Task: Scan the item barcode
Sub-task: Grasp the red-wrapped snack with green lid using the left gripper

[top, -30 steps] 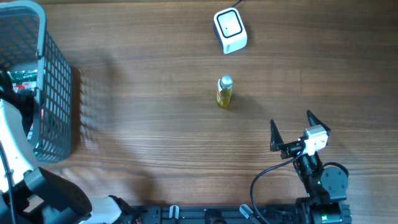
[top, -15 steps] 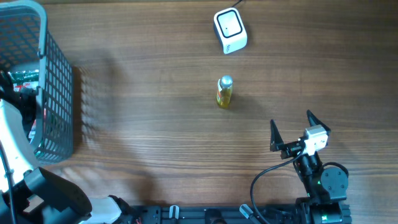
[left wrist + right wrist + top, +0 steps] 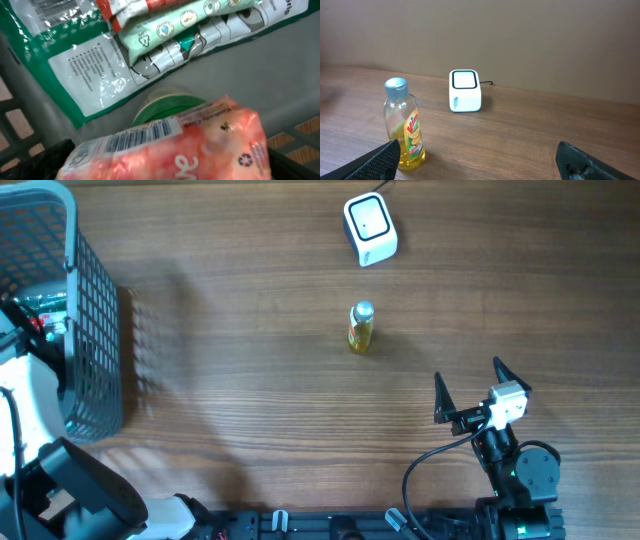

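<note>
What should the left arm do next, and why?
Probably ease the left arm down so its open fingers straddle the orange packet in the basket: it lies just below the wrist camera, barcode showing, apparently not yet gripped.

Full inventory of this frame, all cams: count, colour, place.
brown wooden table: 1, brown, under everything
grey plastic mesh basket: 1, grey, table's left edge
white box-shaped barcode scanner: 1, white, far centre
clear plastic bottle with blue cap: 1, yellow liquid, upright, mid-table
orange plastic packet with barcode: 1, orange, in basket
green-edged clear bag: 1, green, in basket
mint-and-white pack: 1, mint, in basket
green round lid: 1, green, partly under the orange packet
left end effector: 1, black, open, inside basket
right end effector: 1, black, open, empty, near right
</note>
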You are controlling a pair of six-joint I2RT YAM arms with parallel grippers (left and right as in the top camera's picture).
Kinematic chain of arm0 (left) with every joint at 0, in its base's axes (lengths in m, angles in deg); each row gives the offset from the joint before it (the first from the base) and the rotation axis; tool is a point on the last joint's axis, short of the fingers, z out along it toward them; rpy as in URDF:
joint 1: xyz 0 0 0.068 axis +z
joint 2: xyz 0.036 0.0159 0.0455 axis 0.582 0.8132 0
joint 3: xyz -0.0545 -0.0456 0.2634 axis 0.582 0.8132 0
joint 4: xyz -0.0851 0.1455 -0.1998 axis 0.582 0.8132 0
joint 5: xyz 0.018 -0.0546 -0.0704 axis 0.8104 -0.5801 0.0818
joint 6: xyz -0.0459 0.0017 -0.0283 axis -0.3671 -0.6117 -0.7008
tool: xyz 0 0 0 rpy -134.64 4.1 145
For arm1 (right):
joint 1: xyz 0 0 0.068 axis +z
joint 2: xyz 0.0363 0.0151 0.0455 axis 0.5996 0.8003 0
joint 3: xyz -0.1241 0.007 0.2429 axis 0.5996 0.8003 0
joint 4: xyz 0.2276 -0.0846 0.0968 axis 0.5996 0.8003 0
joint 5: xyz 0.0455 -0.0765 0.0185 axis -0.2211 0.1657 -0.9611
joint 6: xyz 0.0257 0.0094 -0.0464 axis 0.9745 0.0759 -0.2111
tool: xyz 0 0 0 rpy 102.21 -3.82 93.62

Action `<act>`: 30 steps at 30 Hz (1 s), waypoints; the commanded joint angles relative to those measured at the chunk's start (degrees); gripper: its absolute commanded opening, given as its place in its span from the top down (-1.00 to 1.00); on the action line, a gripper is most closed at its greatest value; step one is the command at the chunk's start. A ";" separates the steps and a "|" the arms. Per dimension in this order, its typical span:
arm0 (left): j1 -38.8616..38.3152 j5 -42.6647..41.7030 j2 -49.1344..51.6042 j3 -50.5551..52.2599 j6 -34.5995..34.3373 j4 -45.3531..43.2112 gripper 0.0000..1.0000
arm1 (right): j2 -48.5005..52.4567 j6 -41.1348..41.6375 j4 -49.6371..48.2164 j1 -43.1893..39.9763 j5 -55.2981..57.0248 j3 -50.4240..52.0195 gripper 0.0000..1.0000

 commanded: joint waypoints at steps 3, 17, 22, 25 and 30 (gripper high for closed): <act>-0.26 -2.10 0.44 1.42 0.22 -3.13 -1.00 | 0.02 -0.26 -0.28 -0.24 -0.13 0.04 -0.99; -0.28 -4.22 0.44 4.61 0.26 -6.25 -0.40 | 0.02 -0.24 -0.28 -0.24 -0.13 0.04 -0.99; -0.26 -4.24 0.44 4.61 0.26 -6.95 0.42 | 0.02 -0.26 -0.28 -0.24 -0.13 0.04 -0.99; -0.22 -4.22 0.13 4.57 0.26 -7.45 0.44 | 0.02 -0.26 -0.28 -0.24 -0.13 0.04 -0.99; -0.22 -4.24 -2.84 0.81 0.26 -7.54 0.44 | 0.02 -0.24 -0.28 -0.24 -0.13 0.04 -0.99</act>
